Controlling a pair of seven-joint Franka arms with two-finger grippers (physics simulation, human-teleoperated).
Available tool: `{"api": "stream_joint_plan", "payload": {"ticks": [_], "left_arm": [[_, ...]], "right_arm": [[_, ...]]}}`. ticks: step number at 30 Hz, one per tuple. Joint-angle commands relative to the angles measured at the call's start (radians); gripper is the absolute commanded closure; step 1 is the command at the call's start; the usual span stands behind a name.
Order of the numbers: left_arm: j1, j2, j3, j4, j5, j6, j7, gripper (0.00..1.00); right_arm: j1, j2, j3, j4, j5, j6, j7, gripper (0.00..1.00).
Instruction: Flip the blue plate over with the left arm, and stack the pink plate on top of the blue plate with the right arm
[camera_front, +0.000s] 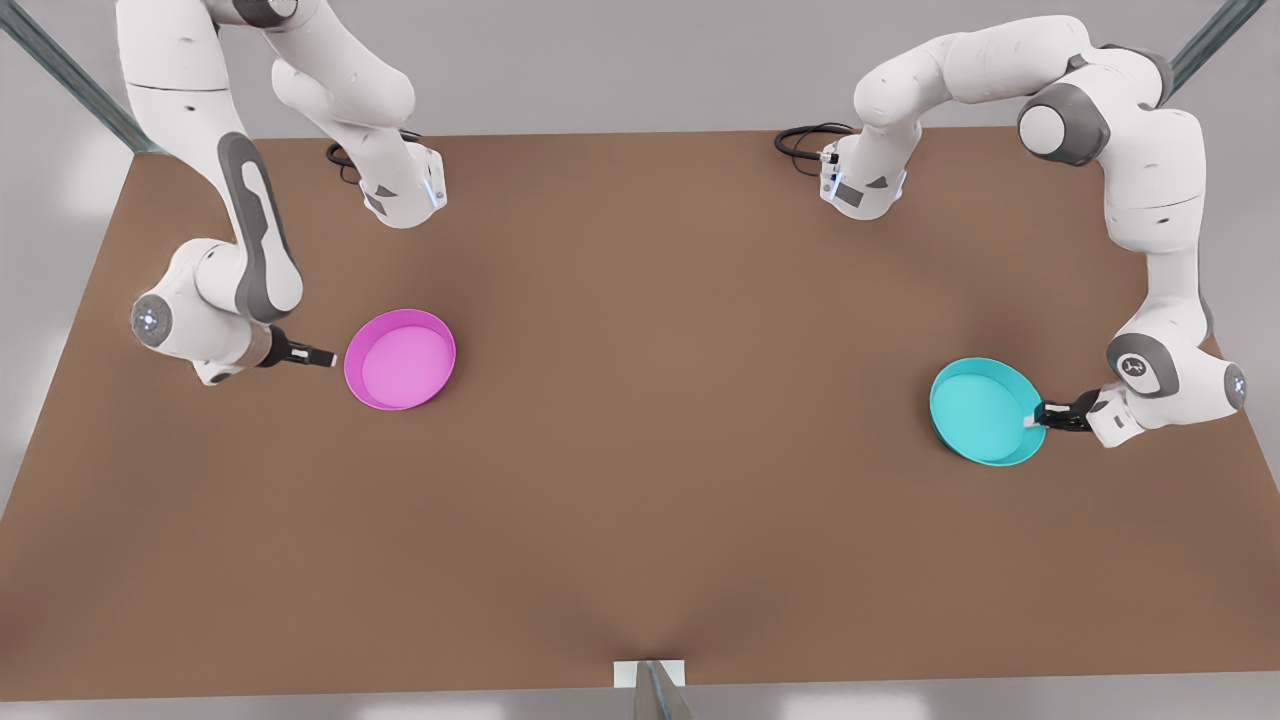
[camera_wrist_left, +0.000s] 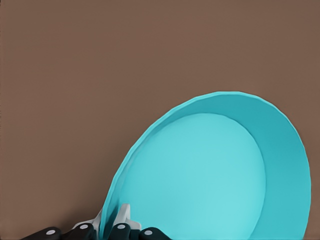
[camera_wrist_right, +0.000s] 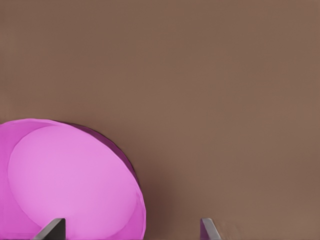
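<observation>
- Two plates sit well apart on the table (camera_front: 640, 450).
- Left claw (camera_front: 1035, 415) is clamped on the rim of the blue plate (camera_front: 985, 410), at the front view's right.
- Right claw (camera_front: 335, 357) is spread apart, just beside the pink plate (camera_front: 400, 360), at the front view's left.

Left gripper (camera_wrist_left: 111, 226) clamped on the rim of the blue plate (camera_wrist_left: 210, 175): one pale fingertip (camera_wrist_left: 124, 214) lies inside the rim, the other sits outside it. The plate extends away from the claw, tilted, hollow side facing the camera, flat base and raised wall both visible. Brown table (camera_wrist_left: 100, 75) lies beyond the plate.
</observation>
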Motion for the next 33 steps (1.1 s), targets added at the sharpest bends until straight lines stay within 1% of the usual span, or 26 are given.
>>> {"api": "stream_joint_plan", "payload": {"ticks": [1, 7, 9, 11, 13, 14, 15, 19, 22, 25, 27, 28, 30, 33], "left_arm": [[0.0, -0.011, 0.0, 0.001, 0.019, -0.008, -0.016, 0.79], [-0.037, -0.118, 0.001, 0.039, 0.106, -0.138, -0.128, 0.79], [-0.071, -0.166, -0.008, 0.042, 0.188, -0.166, -0.239, 0.79], [-0.135, -0.181, -0.008, 0.134, 0.272, -0.296, -0.355, 0.79], [-0.253, -0.201, -0.008, 0.275, 0.387, -0.505, -0.542, 0.79], [-0.316, -0.207, -0.008, 0.315, 0.425, -0.565, -0.617, 0.79], [-0.416, -0.206, -0.008, 0.369, 0.499, -0.64, -0.722, 0.79], [-0.69, -0.198, -0.008, 0.441, 0.744, -0.761, -1.019, 0.79], [-0.856, -0.195, -0.008, 0.441, 1.089, -0.847, -1.127, 0.79], [-1.006, -0.146, -0.009, 0.432, 1.338, -0.939, -1.279, 0.79], [-1.091, -0.091, -0.009, 0.432, 1.427, -0.999, -1.362, 0.79], [-1.137, -0.058, -0.009, 0.43, 1.504, -1.03, -1.403, 0.79], [-1.197, -0.005, -0.009, 0.427, 1.6, -1.068, -1.408, 0.79], [-1.279, 0.066, -0.009, 0.424, 1.682, -1.149, -1.411, 0.79]], "right_arm": [[0.04, 0.02, 0.001, 0.002, 0.012, 0.061, -0.046, 0.0], [0.041, 0.022, 0.001, 0.001, 0.012, 0.064, -0.046, 0.0], [0.043, 0.022, 0.0, 0.002, 0.012, 0.064, -0.046, 0.0], [0.043, 0.033, 0.001, 0.004, 0.012, 0.076, -0.046, 0.0], [0.043, 0.034, 0.001, 0.004, 0.012, 0.076, -0.046, 0.0], [0.043, 0.034, 0.001, 0.002, 0.012, 0.076, -0.046, 0.0], [0.043, 0.033, 0.001, 0.002, 0.012, 0.076, -0.046, 0.0], [0.043, 0.042, 0.001, 0.001, 0.012, 0.076, -0.051, 0.0], [0.041, 0.042, 0.001, 0.001, 0.012, 0.078, -0.069, 0.0], [0.03, 0.043, 0.001, -0.001, 0.012, 0.078, -0.084, 0.0], [0.024, 0.056, -0.002, 0.001, 0.013, 0.079, -0.107, 0.0], [0.006, 0.065, 0.0, 0.004, 0.013, 0.085, -0.117, 0.0], [0.007, 0.066, 0.0, 0.002, 0.013, 0.087, -0.117, 0.0], [0.006, 0.066, 0.0, 0.002, 0.013, 0.085, -0.121, 0.0]]}}
